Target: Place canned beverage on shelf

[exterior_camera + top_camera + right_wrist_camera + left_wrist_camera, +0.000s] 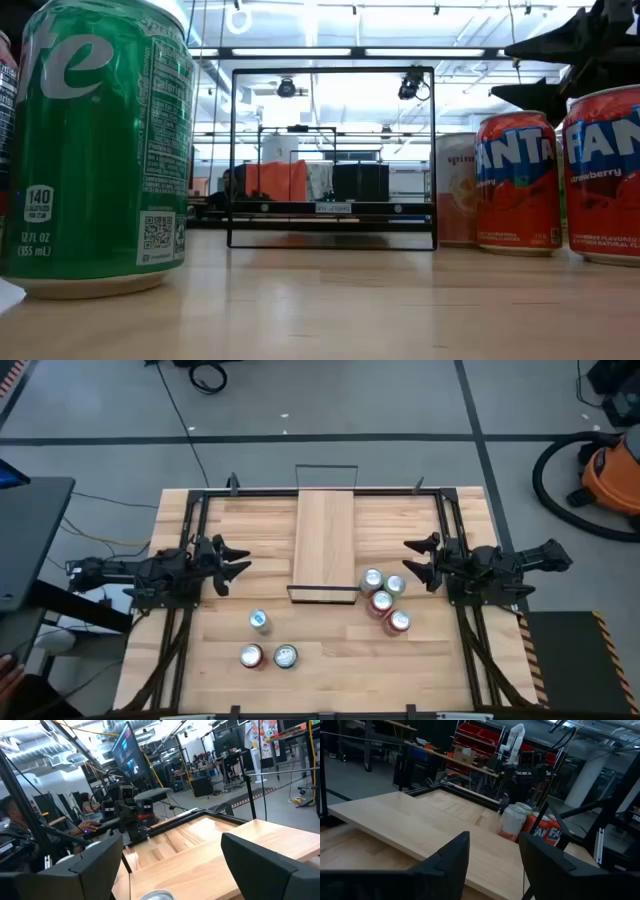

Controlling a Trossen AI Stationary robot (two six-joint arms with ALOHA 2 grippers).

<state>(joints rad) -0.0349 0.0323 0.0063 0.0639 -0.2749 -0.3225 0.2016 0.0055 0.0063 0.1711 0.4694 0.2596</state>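
The shelf (324, 543), a narrow light-wood board with black wire rails at its short ends, lies in the table's middle toward the far edge. Several cans stand upright on the tabletop: a cluster (383, 598) by the shelf's near right corner, with red Fanta cans (517, 180), and three (268, 641) near the front left, among them a green can (95, 150). My left gripper (238, 565) is open and empty left of the shelf. My right gripper (412, 558) is open and empty right of the shelf, just beyond the can cluster.
A black metal frame (320, 491) runs round the tabletop. An orange vacuum (610, 475) stands on the floor beyond the far right corner. People sit at desks in the room behind (15, 820). Bare tabletop lies between the shelf and each gripper.
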